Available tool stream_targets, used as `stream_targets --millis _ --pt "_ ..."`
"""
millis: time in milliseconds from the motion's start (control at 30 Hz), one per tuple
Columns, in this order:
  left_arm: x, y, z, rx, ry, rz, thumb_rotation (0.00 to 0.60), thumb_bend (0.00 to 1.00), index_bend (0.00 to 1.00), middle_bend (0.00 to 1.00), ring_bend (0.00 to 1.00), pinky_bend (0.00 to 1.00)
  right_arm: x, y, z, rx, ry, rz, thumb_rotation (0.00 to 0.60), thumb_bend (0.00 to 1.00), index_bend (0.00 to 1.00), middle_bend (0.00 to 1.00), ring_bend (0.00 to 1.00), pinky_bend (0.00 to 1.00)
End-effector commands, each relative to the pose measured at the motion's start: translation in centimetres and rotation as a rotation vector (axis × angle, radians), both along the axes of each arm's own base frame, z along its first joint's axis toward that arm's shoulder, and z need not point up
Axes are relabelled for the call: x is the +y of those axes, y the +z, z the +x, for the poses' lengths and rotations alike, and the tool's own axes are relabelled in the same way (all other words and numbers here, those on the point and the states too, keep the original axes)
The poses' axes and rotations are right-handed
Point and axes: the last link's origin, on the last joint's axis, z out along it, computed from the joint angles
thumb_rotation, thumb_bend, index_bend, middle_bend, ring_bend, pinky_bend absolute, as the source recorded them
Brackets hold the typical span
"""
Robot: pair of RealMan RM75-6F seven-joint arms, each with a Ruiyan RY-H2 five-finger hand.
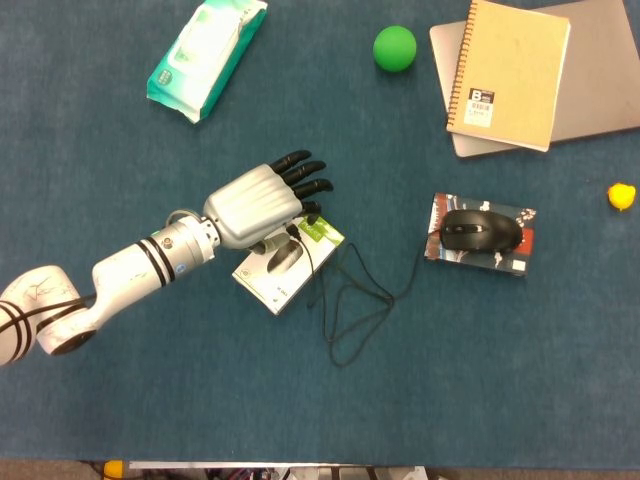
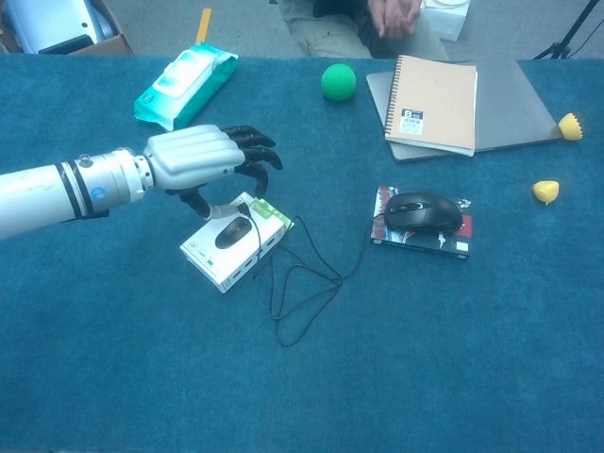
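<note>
My left hand (image 1: 262,200) (image 2: 200,162) hovers over the far end of a white and green mouse box (image 1: 288,260) (image 2: 236,242), fingers spread and slightly curled, holding nothing. Whether its thumb touches the box top I cannot tell. A black cable (image 1: 350,300) (image 2: 300,283) runs from the box top in loops to a black mouse (image 1: 480,232) (image 2: 423,211), which sits on a small dark booklet (image 1: 520,262) (image 2: 381,232). My right hand shows in neither view.
A pack of wet wipes (image 1: 205,55) (image 2: 184,83) lies at the far left. A green ball (image 1: 394,47) (image 2: 338,81), a spiral notebook (image 1: 510,72) (image 2: 432,91) on a grey laptop (image 1: 600,60) (image 2: 510,104), and a yellow toy (image 1: 621,196) (image 2: 545,191) lie at the right.
</note>
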Motion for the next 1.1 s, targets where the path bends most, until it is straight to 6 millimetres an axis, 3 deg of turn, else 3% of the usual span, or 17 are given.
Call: stream_targets --millis 33,1100 --pt "0.0 -0.2 -0.2 0.001 0.006 -0.002 0.600 0.37 0.38 0.15 0.00 0.02 0.0 0.0 0.0 0.000 -0.001 0.001 0.600 0.41 0.57 0.47 0.41 0.50" --pt "-0.1 -1.3 -1.2 0.000 0.031 -0.010 0.600 0.37 0.42 0.16 0.00 0.02 0.5 0.4 -0.5 -0.001 -0.018 -0.018 0.600 0.41 0.57 0.47 0.41 0.50"
